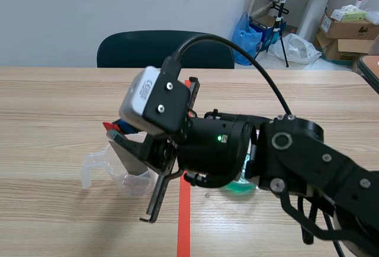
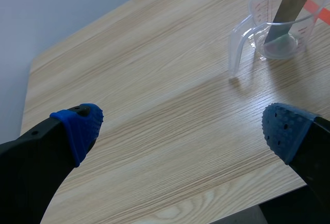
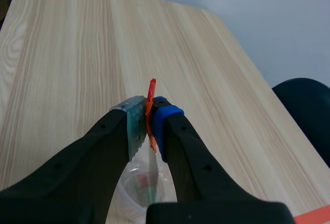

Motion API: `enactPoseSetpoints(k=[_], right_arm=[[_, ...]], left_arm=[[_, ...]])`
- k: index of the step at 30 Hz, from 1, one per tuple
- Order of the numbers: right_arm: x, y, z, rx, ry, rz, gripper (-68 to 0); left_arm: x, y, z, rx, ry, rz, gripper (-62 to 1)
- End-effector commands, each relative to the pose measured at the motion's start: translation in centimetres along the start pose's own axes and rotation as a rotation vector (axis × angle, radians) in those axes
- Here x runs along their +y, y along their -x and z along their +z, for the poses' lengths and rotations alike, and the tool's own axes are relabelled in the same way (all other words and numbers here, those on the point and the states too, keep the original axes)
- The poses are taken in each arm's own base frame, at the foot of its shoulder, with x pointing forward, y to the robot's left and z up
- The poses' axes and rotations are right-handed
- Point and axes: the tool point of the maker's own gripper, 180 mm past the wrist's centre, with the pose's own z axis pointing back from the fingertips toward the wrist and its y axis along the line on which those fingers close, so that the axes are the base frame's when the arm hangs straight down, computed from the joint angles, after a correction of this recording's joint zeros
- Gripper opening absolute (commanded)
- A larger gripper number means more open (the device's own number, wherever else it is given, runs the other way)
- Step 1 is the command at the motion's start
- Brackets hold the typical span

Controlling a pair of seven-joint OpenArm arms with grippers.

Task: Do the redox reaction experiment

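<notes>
Plainly, the wooden table [image 1: 59, 103] took up most of the scene, with a dark chair [image 1: 136, 47] pushed in at its far side and cardboard boxes [image 1: 349, 29] stacked on the floor beyond. The right arm [image 1: 320, 162] came in from the right and reached past the orange-red tape line [image 1: 184, 221] on the table.

The right claw [image 3: 150, 115] was clenched on a thin flat strip [image 2: 291, 2], and its fingers pointed nearly level over a clear plastic measuring cup [image 1: 133, 181]. At the pinch the strip showed orange-red, while lower down it looked grey. Its lower end stood tilted inside the cup, resting near the bottom. The cup sat on the table just left of the tape line, its handle turned away from the line.

The left claw [image 2: 181, 123] hung released above bare wood, its blue dotted pads wide apart and nothing between them. The cup and strip lay well ahead of it and off to its right.

Behind the right arm, just right of the tape line, something green and see-through [image 1: 237, 186] sat on the table. Most of it was hidden, so I could not tell what it was.
</notes>
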Motion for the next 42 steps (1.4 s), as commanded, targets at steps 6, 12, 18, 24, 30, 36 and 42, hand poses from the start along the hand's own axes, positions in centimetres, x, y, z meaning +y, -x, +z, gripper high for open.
enactPoseSetpoints(k=[6,12,18,24,30,36,42], right_arm=[[-2.8,-1.6,-0.6,-0.012,0.006,-0.069,-66.9],[-4.0,-3.0,-0.9,0.028,0.011,-0.087,-66.9],[-4.1,-5.9,-1.0,0.05,-0.003,-0.079,-66.8],[-4.6,-9.3,-0.3,0.016,0.01,-0.07,-66.9],[-6.4,-11.8,0.5,0.009,0.058,-0.075,-66.9],[-7.1,-13.3,0.5,-0.004,0.038,-0.097,-66.9],[-7.3,-13.2,0.5,0.011,0.039,-0.101,-66.9]], left_arm=[[0.1,-0.6,-0.1,-0.024,-0.013,0.009,1.4],[0.1,-0.6,-0.1,-0.024,-0.013,0.009,1.4],[0.1,-0.6,-0.1,-0.024,-0.012,0.009,1.4],[0.1,-0.6,-0.1,-0.024,-0.012,0.009,1.4],[0.1,-0.6,-0.1,-0.024,-0.012,0.009,1.4],[0.1,-0.6,-0.1,-0.024,-0.012,0.01,1.4],[0.1,-0.6,-0.1,-0.024,-0.012,0.01,1.4]])
